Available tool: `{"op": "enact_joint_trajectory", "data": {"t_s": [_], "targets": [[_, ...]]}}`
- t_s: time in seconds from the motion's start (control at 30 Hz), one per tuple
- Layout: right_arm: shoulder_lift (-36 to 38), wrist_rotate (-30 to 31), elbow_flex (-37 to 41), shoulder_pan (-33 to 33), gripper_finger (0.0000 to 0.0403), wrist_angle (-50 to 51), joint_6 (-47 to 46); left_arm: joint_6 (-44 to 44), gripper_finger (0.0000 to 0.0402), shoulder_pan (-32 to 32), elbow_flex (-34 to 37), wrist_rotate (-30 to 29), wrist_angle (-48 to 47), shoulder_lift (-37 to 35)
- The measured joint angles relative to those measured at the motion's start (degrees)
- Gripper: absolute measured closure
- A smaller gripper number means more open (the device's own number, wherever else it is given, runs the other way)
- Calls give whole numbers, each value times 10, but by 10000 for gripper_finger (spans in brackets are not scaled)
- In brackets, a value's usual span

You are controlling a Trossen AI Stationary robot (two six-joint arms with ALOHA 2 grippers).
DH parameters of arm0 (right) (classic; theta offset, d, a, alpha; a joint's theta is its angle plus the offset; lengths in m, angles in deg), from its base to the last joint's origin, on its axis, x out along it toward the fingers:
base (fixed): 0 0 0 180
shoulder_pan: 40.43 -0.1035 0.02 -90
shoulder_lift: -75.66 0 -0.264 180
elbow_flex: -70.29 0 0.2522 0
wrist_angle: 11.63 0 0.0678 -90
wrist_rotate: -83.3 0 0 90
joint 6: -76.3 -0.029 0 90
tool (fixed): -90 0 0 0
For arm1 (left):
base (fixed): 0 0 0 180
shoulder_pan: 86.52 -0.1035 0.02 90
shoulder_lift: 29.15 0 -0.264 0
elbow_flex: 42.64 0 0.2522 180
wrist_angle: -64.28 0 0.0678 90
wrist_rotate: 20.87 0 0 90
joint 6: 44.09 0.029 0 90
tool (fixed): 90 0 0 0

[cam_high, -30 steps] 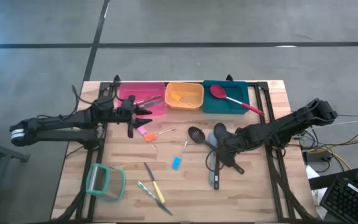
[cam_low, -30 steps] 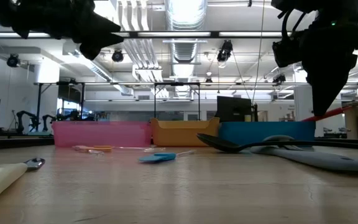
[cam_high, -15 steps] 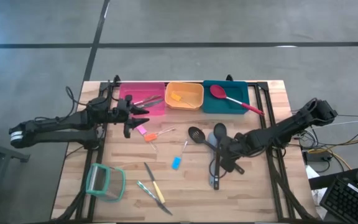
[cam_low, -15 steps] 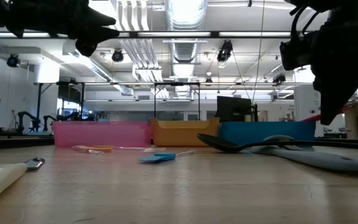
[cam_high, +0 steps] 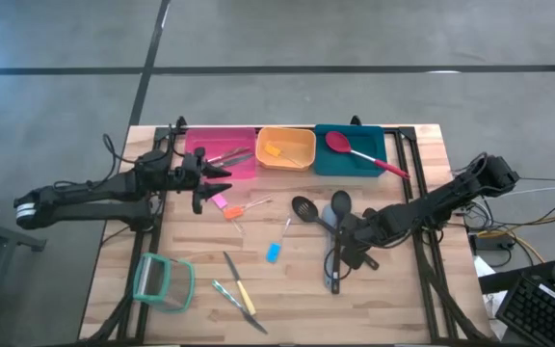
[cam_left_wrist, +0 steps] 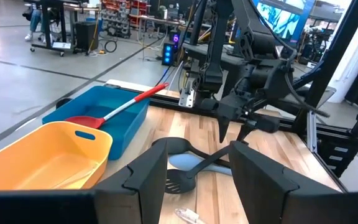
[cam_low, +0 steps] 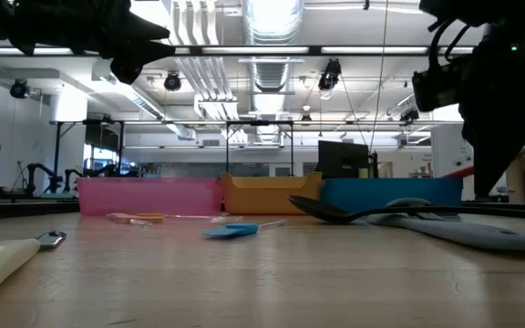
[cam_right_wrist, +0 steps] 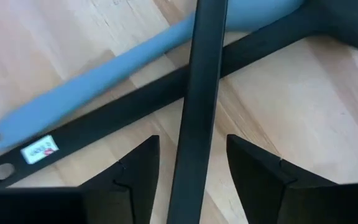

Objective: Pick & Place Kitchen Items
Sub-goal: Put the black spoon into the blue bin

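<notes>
1. From my remote seat: the right gripper [cam_high: 340, 258] sits low over a crossed pile of long utensils right of centre in the high view. Its fingers [cam_right_wrist: 135, 168] are spread on either side of a black handle [cam_right_wrist: 199, 106], not pinched on it yet as far as I can see.
2. That pile is a slotted black spatula [cam_high: 304, 207], a black spoon [cam_high: 340, 203] and a pale blue-grey spatula [cam_right_wrist: 92, 87], all overlapping, so the handles get in each other's way.
3. The left gripper [cam_high: 227, 173] hovers at the upper left by the pink bin [cam_high: 193, 141], fingers [cam_left_wrist: 149, 177] apart and empty.
4. Loose stuff mid-table: a small blue piece [cam_high: 274, 253], an orange-and-pink piece [cam_high: 227, 208], and two slim knives [cam_high: 239, 289] at the lower left, next to a clear container [cam_high: 162, 280] with a teal rim.
5. Back row, left to right: pink bin, orange bin [cam_high: 285, 148], teal bin [cam_high: 351, 154] with a red spoon [cam_high: 359, 154] sticking out over its right edge.
6. The table [cam_high: 393, 308] is light wood planks with black rails at the sides. Grey floor around it. The low view shows an open workshop with bright ceiling lights.
</notes>
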Motion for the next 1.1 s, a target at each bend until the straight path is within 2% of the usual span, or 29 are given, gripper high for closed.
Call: {"op": "enact_joint_trajectory", "data": {"t_s": [0.23,0.4,0.57,0.77,0.9,1.1], "targets": [[-48,1,0,0,197,-5,13,0,225,0,0,0,0,2],[-86,7,0,1,200,-6,22,-1,225,0,0,0,0,5],[-98,6,-2,0,237,-10,20,-2,225,1,0,0,0,10],[-77,7,2,1,327,0,18,-2,225,1,0,0,0,18],[-54,9,1,0,328,0,20,-1,225,1,0,0,0,19],[-17,46,1,-10,328,17,20,-1,225,1,0,0,0,20]]}}
